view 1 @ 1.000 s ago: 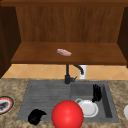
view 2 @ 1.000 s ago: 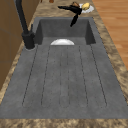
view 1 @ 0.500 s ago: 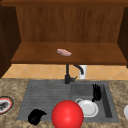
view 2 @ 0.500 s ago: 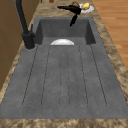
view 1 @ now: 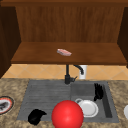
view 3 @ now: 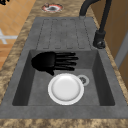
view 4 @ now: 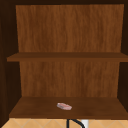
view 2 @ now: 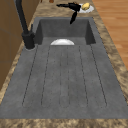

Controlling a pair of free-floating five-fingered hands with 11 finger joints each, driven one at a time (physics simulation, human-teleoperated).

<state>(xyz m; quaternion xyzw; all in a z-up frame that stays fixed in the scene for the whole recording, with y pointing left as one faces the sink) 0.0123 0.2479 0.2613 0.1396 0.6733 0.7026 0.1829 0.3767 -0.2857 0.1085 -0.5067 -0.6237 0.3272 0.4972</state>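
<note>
1. Left hand [view 1: 35, 116], curled, empty, hovering at sink [view 1: 45, 92] front-left corner, beside red ball [view 1: 67, 114].
2. White plate [view 1: 88, 108] flat in sink basin, ungrasped.
3. Right hand [view 1: 98, 91], fingers straight and apart, above plate; moving off to the right, away from it.

Even, flat light; soft blur throughout; no glare; faint shadows.
</note>
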